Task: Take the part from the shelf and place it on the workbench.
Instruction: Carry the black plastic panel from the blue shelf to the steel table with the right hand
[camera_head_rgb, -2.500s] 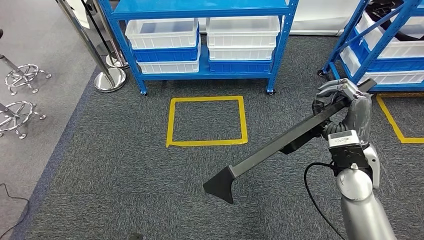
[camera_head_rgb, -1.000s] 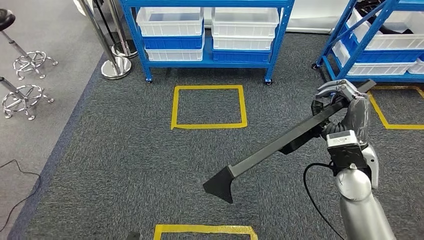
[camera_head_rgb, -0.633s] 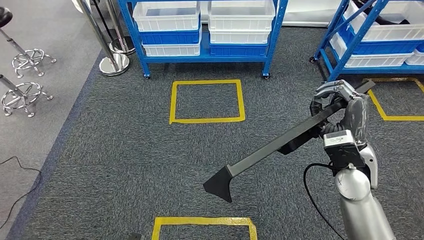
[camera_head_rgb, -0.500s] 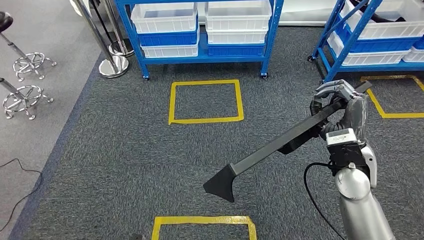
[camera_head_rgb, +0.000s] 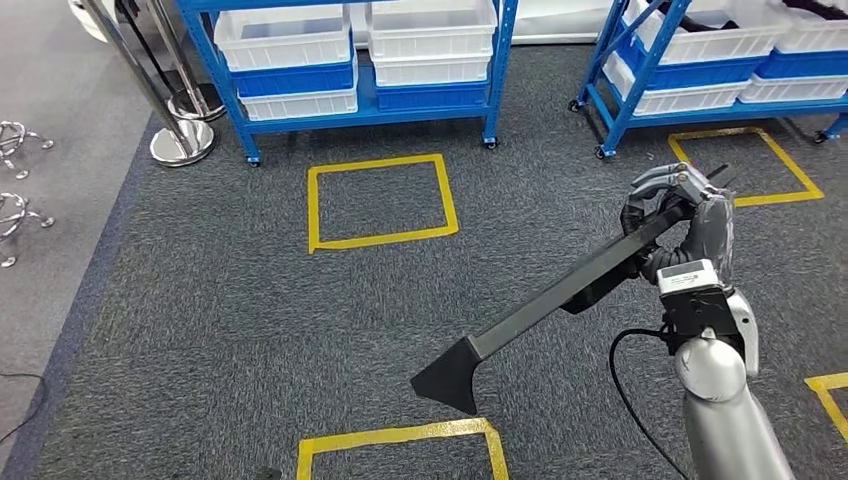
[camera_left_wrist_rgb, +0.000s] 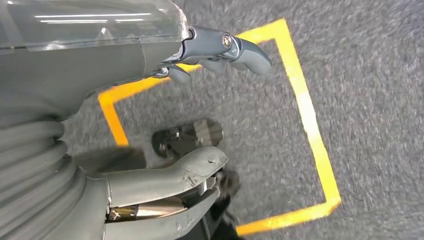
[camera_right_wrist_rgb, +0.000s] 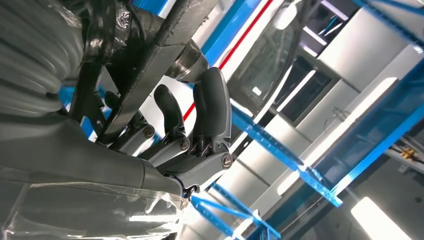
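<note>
1. Racks of blue steel number two in the head view: one shelf rack (camera_head_rgb: 350, 110) at the far middle, holding four white bins (camera_head_rgb: 288, 38) and two blue ones, and a second rack (camera_head_rgb: 640, 75) at the far right, also stacked with white bins.
2. One part (camera_head_rgb: 560, 300), a long black bar ending in a wedge-shaped foot, slants over the grey carpet (camera_head_rgb: 200, 330), held in the air and well apart from both racks.
3. Right hand (camera_head_rgb: 685, 225) grips the bar near its upper end, fingers wrapped over it.
4. Yellow tape squares (camera_head_rgb: 380, 200) mark the carpet; four show, some cut by the frame edge. A chrome post base (camera_head_rgb: 180, 145) stands left of the first rack.
5. From the left wrist, the left hand (camera_left_wrist_rgb: 150, 125) hangs over a yellow outline, thumb and fingers apart, nothing between them.
6. From the right wrist, dark fingers (camera_right_wrist_rgb: 212, 107) curl around the bar against blue shelving.
</note>
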